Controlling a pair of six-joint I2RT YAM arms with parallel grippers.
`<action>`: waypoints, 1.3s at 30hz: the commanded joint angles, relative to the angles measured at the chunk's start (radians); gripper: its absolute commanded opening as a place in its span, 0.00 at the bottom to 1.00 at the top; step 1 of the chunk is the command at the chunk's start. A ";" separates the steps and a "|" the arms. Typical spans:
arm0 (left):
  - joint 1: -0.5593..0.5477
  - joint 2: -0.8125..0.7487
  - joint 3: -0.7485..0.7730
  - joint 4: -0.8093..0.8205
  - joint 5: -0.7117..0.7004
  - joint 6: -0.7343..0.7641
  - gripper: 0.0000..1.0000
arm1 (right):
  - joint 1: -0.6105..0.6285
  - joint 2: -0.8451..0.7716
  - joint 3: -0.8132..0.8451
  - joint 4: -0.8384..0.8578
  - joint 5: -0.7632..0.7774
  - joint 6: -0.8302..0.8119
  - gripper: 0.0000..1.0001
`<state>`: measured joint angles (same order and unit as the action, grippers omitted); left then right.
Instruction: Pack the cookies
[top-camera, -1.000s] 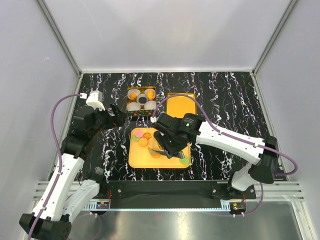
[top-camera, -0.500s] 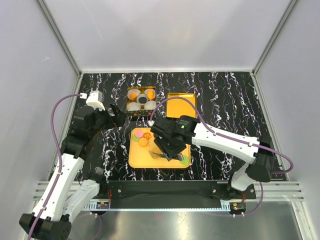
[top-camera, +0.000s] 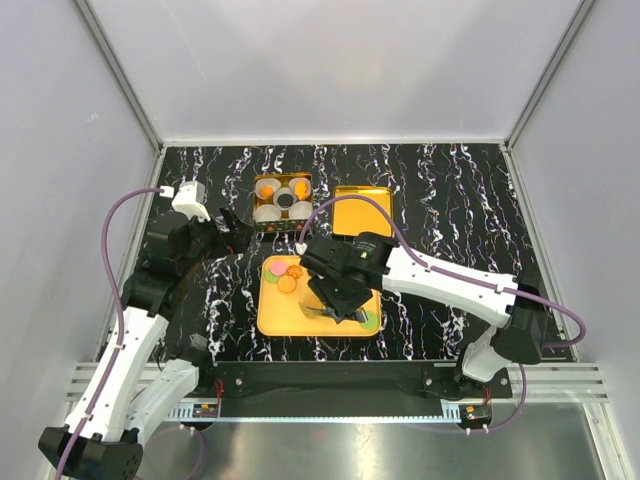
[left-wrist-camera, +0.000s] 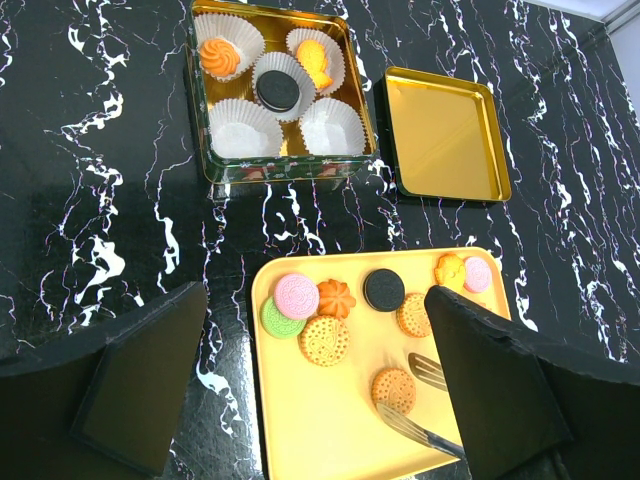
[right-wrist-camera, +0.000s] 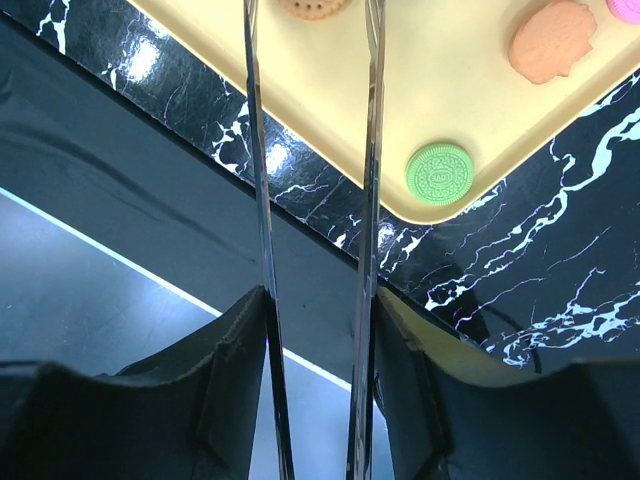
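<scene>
right fingers (right-wrist-camera: 425, 390) pinch tongs (right-wrist-camera: 372, 150), tips astride a cookie (left-wrist-camera: 393, 388) to lift it | left fingers (left-wrist-camera: 140, 385) spread, idle, clear of tray (left-wrist-camera: 310, 440)

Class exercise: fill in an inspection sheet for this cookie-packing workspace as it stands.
Surface: black, white-veined table.
Job's things: cookies lie on the yellow tray; the tin holds five paper cups, three filled.
Clutter: lid lies beside the tin.
Grippers: left gripper open, empty; right gripper holds tongs over the tray.
Cables: purple cables loop along both arms.
Surroundings: plain white walls.
</scene>
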<state>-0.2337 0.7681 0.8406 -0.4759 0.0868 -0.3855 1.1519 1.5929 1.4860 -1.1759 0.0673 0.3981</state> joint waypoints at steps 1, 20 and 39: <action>0.007 0.002 -0.005 0.051 0.014 -0.001 0.99 | 0.015 0.007 0.020 -0.001 0.008 0.005 0.51; 0.007 -0.003 -0.005 0.053 0.016 -0.001 0.99 | 0.023 0.024 0.053 -0.042 0.022 -0.011 0.41; 0.007 -0.007 -0.006 0.053 0.016 -0.004 0.99 | -0.053 0.044 0.244 -0.054 0.069 -0.073 0.40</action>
<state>-0.2337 0.7677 0.8406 -0.4759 0.0868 -0.3855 1.1358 1.6257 1.6512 -1.2358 0.1131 0.3584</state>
